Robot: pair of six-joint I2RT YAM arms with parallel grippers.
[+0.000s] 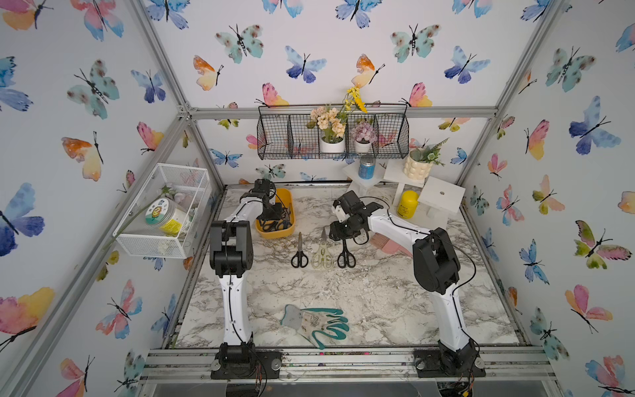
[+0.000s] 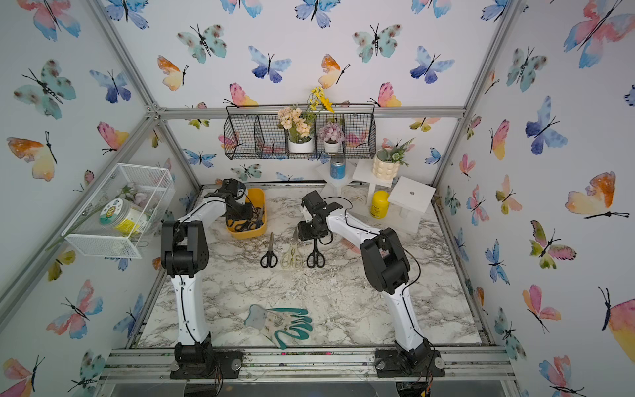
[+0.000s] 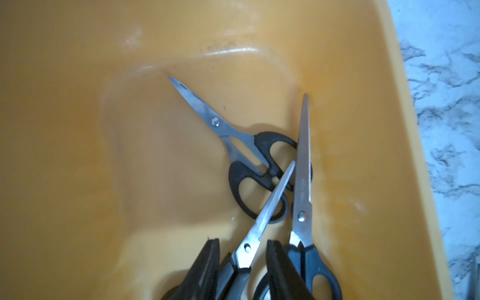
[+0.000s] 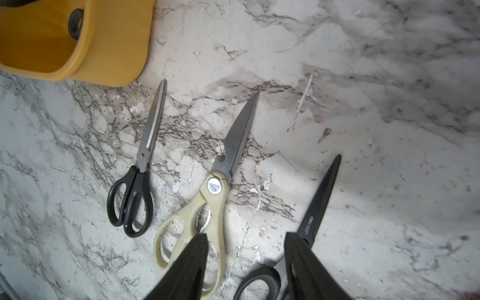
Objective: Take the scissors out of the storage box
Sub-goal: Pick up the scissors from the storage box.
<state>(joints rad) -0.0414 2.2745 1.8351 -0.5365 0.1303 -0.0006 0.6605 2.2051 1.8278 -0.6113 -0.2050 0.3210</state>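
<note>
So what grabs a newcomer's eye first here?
Three scissors lie in a row on the marble table: a black-handled pair, cream kitchen shears, an all-black pair. Back-left, the yellow storage box holds three more pairs, the left gripper straddling one; the right gripper hangs open over the all-black pair.

The storage box (image 3: pixel 78 155) is smooth yellow plastic with a soft gloss. The scissors (image 3: pixel 302 181) in it have bright bare metal blades and matt black plastic handles. The kitchen shears (image 4: pixel 215 187) have cream plastic handles. The surface (image 4: pixel 389 181) is marble-patterned, chipped in places
</note>
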